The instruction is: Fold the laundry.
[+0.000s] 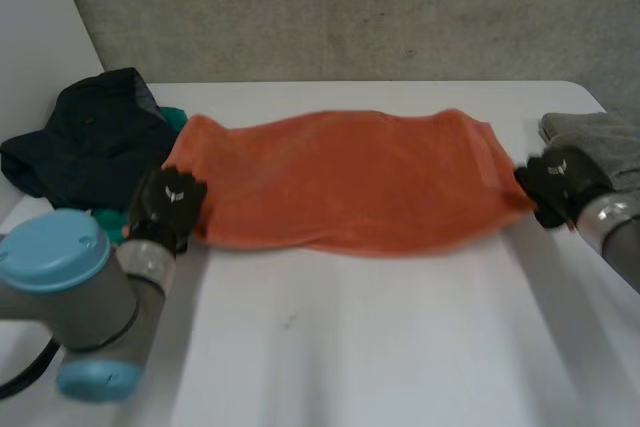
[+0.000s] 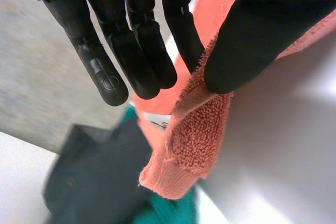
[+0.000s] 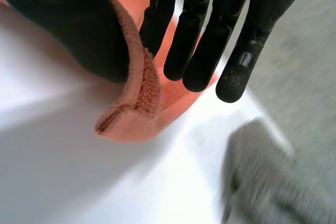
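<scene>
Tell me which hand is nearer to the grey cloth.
Right. The right hand pinches the orange towel at its end beside the grey cloth; the left hand pinches the opposite end, by the dark clothes.

Dark clothes (image 1: 90, 137) crowd just outside the left hand (image 1: 168, 202), a grey cloth (image 1: 600, 142) outside the right hand (image 1: 552, 182); the orange towel (image 1: 350, 182) spans between, open table (image 1: 380, 337) behind the wrists.
</scene>
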{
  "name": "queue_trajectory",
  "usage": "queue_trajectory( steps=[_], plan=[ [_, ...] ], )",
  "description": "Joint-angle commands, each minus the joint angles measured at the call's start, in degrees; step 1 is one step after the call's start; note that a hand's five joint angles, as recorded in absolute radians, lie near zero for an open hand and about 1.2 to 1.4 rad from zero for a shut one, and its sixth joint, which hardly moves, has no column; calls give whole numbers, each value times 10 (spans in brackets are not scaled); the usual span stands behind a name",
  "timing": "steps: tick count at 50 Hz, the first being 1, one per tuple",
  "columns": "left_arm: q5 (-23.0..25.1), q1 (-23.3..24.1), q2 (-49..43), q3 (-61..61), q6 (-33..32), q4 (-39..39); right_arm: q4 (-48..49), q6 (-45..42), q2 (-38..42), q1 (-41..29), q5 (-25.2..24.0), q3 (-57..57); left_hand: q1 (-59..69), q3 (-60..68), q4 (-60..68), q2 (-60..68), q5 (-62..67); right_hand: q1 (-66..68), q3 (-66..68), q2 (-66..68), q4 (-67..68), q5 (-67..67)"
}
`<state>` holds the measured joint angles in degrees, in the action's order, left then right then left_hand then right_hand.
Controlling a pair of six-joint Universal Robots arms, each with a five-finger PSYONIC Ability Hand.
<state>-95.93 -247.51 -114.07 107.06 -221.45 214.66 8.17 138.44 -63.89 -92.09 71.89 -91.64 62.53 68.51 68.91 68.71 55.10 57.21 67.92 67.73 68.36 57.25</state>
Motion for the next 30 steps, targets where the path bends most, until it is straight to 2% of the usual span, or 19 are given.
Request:
queue_trajectory(
  steps=[1,6,8,10,13,17,21,26,30],
  plan=[
    [0,-21,152,97,-49,-208,-248,-194,-117,88,1,-64,175,115,111,113,149,228,121,123,116,128],
    [2,-22,208,121,-84,-368,-393,-286,-162,153,-6,-79,175,115,111,113,149,228,121,123,116,128],
    [1,-17,214,121,-88,-416,-410,-295,-166,164,-8,-80,175,115,111,113,149,228,121,123,116,128],
    [1,-15,215,116,-87,-424,-403,-297,-164,168,-9,-80,175,115,111,113,149,228,121,123,116,128],
    [0,-16,207,98,-86,-399,-379,-295,-156,164,-8,-82,175,115,111,113,149,228,121,123,116,128],
    [-1,-17,170,61,-82,-335,-310,-269,-107,145,1,-68,175,115,111,113,149,228,121,123,116,128],
    [-7,-13,104,10,-77,-265,-235,-202,-66,96,11,-26,175,115,111,113,149,228,121,123,116,128],
    [-7,-11,38,-54,-64,-187,-151,-143,-3,46,49,45,175,115,111,113,149,228,121,123,116,128],
    [-15,-7,-29,-118,-67,-134,-102,-129,49,18,78,101,175,115,111,113,149,228,121,123,116,128]
  ],
)
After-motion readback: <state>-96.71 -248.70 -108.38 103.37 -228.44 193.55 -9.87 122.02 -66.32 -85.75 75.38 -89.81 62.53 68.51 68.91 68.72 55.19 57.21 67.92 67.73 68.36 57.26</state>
